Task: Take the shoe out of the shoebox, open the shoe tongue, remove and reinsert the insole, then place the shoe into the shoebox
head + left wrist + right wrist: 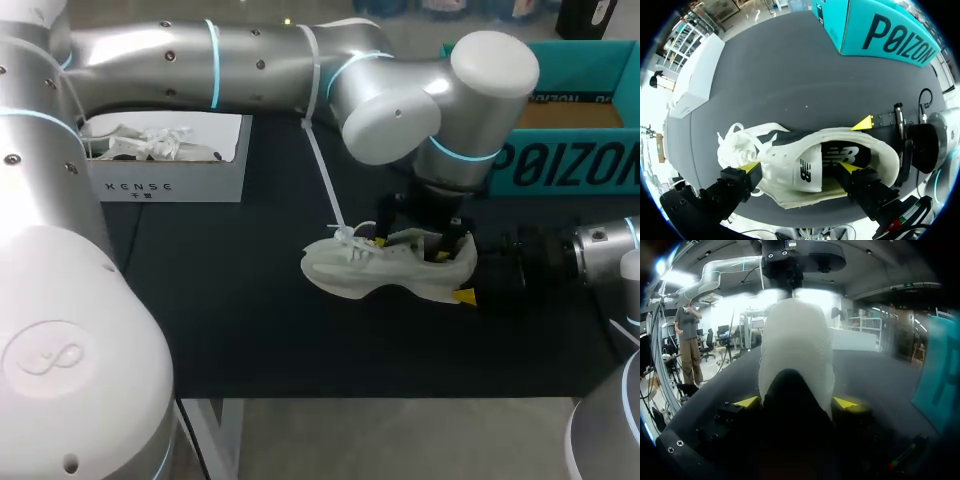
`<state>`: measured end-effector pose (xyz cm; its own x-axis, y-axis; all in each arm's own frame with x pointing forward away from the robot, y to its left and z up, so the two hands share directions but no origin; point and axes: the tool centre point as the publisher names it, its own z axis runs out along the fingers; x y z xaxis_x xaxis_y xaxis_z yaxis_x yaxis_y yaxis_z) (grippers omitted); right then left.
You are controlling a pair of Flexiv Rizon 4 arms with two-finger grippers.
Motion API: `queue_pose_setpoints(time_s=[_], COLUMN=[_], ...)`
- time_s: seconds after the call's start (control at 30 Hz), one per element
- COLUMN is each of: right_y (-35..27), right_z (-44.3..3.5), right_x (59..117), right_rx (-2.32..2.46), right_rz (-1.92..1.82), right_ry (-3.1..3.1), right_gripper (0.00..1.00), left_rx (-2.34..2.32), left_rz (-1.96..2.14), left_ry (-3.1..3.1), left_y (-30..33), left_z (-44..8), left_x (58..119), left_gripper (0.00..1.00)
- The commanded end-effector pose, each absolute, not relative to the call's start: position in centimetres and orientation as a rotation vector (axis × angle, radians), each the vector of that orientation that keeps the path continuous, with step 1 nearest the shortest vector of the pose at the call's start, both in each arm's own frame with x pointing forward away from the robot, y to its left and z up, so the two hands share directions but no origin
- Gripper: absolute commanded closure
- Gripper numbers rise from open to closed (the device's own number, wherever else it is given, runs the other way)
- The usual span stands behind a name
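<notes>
The shoe [390, 268] sits upright on the counter [230, 290], outside any box, its heel clamped between the right end effector's [796, 402] fingers. The left end effector [799, 167] hangs over it, spread wide and gripping nothing, straddling the tongue [807, 172] with one tip down in the opening. Closing from here could catch the laces [737, 142] along with the tongue (they bunch just beside the outer tip), and a hard pull might drag the heel out of the right's hold.
</notes>
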<state>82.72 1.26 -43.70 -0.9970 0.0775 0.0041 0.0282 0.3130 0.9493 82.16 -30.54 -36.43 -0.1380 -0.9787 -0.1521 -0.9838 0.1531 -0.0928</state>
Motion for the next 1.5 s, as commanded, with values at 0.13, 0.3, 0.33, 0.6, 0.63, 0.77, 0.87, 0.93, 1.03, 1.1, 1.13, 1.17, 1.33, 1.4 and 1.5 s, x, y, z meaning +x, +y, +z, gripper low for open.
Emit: queue_pose_setpoints(time_s=[0.13,0.3,0.33,0.6,0.63,0.77,0.87,0.93,1.03,1.1,1.13,1.17,1.33,1.4,1.5], right_y=[1.5,1.5,1.5,1.5,1.5,1.5,1.5,1.5,1.5,1.5,1.5,1.5,1.5,1.5,1.5], right_z=[-44.2,-44.2,-44.2,-44.2,-44.2,-44.2,-44.2,-44.2,-44.2,-44.2,-44.2,-44.2,-44.2,-44.2,-44.2], right_x=[82.7,82.7,82.7,82.7,82.7,82.7,82.7,82.7,82.7,82.7,82.7,82.7,82.7,82.7,82.7], right_rx=[0.103,0.103,0.103,0.103,0.103,0.103,0.103,0.103,0.103,0.103,0.103,0.103,0.103,0.103,0.103], right_rz=[1.811,1.811,1.811,1.811,1.811,1.811,1.811,1.811,1.811,1.811,1.811,1.811,1.811,1.811,1.811], right_ry=[2.514,2.514,2.514,2.514,2.514,2.514,2.514,2.514,2.514,2.514,2.514,2.514,2.514,2.514,2.514], right_gripper=[1.00,1.00,1.00,1.00,1.00,1.00,1.00,1.00,1.00,1.00,1.00,1.00,1.00,1.00,1.00], left_rx=[-1.928,-1.930,-1.930,-1.941,-1.945,-1.950,-1.954,-1.958,-1.960,-1.963,-1.965,-1.966,-1.974,-1.984,-2.009], left_rz=[0.084,0.110,0.114,0.154,0.154,0.152,0.152,0.151,0.153,0.153,0.151,0.150,0.127,0.117,0.098], left_ry=[2.217,2.188,2.182,2.150,2.144,2.136,2.127,2.118,2.110,2.104,2.100,2.096,2.072,2.058,2.033], left_y=[-31.4,-31.4,-31.4,-30.6,-30.5,-30.1,-29.9,-29.7,-29.4,-29.2,-29.1,-29.0,-28.3,-27.8,-26.9], left_z=[-37.8,-38.6,-38.6,-39.0,-39.0,-38.6,-38.5,-38.4,-38.2,-38.1,-38.0,-37.9,-37.0,-36.7,-36.0], left_x=[82.5,82.8,82.8,82.8,82.8,82.9,82.9,82.9,82.8,82.8,82.8,82.9,82.9,83.1,83.4], left_gripper=[0.00,0.00,0.00,0.00,0.00,0.55,1.00,1.00,1.00,1.00,1.00,1.00,1.00,1.00,1.00])
